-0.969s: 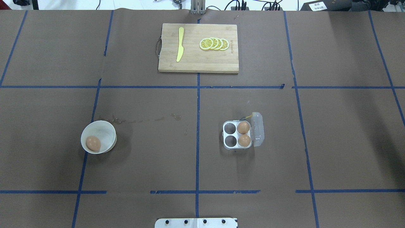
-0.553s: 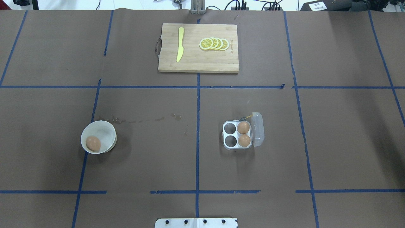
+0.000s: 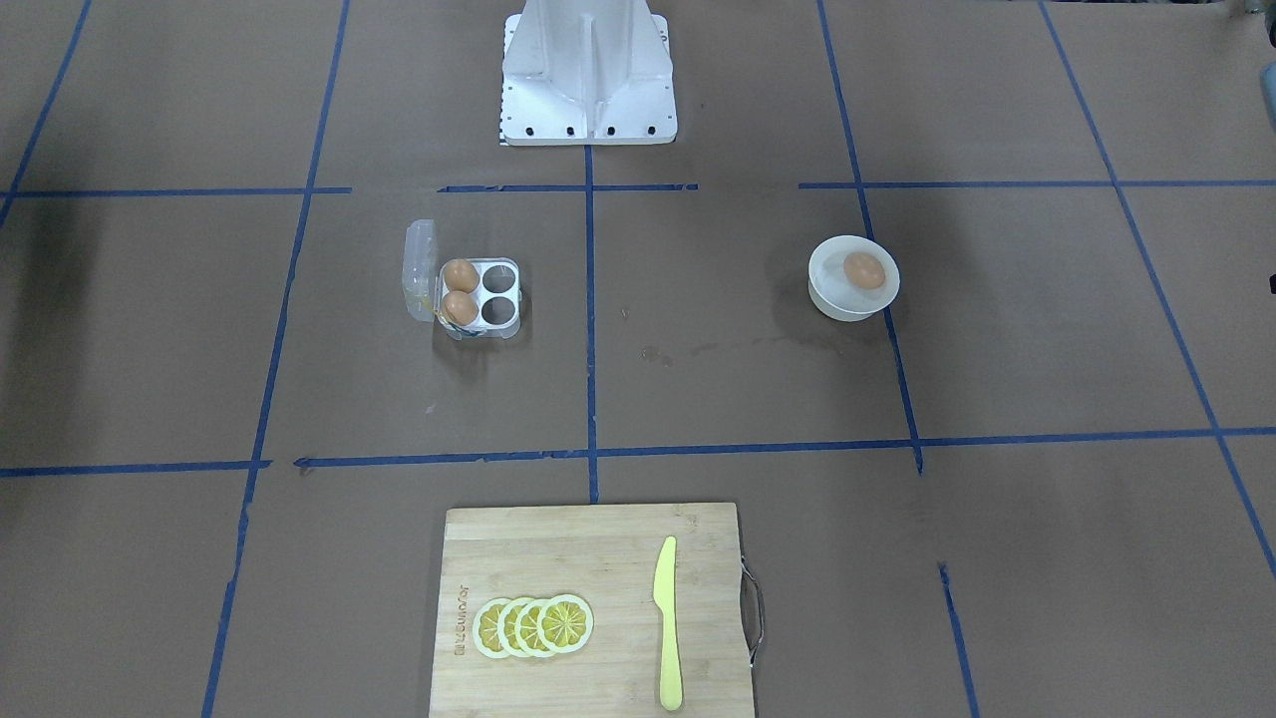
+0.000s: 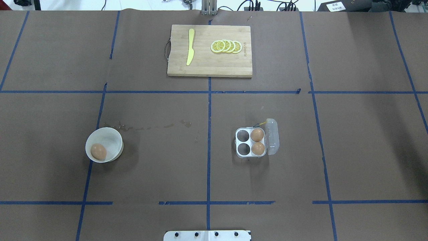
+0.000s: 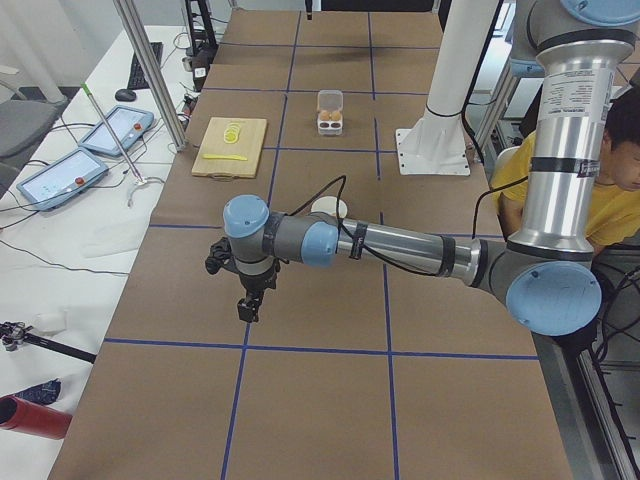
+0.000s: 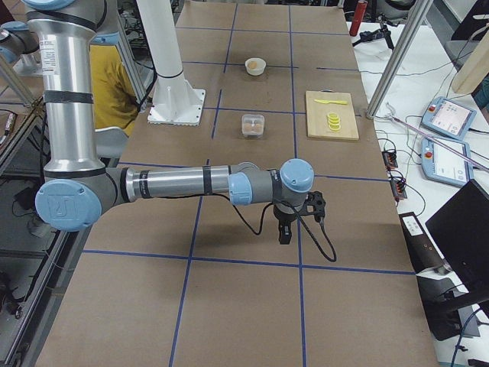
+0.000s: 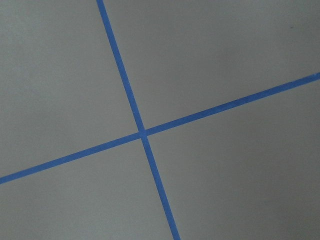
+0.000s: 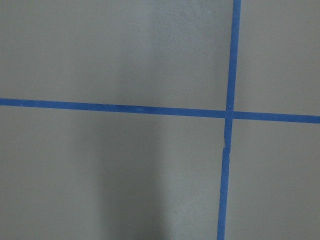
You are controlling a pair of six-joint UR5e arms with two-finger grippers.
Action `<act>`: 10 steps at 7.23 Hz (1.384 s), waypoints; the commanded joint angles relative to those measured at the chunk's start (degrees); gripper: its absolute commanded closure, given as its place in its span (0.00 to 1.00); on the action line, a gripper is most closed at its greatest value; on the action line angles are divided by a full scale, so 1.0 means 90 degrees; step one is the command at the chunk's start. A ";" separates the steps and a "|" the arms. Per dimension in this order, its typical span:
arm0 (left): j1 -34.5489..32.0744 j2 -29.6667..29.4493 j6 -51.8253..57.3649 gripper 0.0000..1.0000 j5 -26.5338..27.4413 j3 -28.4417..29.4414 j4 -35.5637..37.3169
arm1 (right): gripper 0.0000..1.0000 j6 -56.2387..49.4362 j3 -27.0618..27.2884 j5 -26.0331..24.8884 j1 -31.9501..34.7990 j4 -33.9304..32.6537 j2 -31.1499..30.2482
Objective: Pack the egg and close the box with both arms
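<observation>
One orange-brown egg [image 4: 98, 151] lies in a round white bowl [image 4: 114, 140] on the left half of the table. The clear four-cup box [image 4: 238, 142] stands right of centre with its lid [image 4: 272, 136] open to the right. Two more eggs [image 4: 257, 135] fill its right-hand cups; the two left cups are empty. The left gripper [image 5: 248, 305] shows only in the exterior left view, hanging over bare table far from the bowl. The right gripper [image 6: 284, 233] shows mainly in the exterior right view, far from the box. I cannot tell whether either is open or shut.
A wooden cutting board [image 4: 209, 65] with a yellow knife [image 4: 190, 47] and lemon slices [image 4: 226, 46] lies at the far middle. The white base [image 4: 207, 235] is at the near edge. Both wrist views show only brown paper and blue tape lines [image 7: 142, 132]. A person [image 5: 600, 190] sits behind the robot.
</observation>
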 commanded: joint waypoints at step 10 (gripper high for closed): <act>0.2592 -0.0279 -0.6859 0.02 -0.0228 -0.1309 -0.0992 | 0.00 0.0016 0.0085 0.0355 -0.0156 0.0824 -0.0152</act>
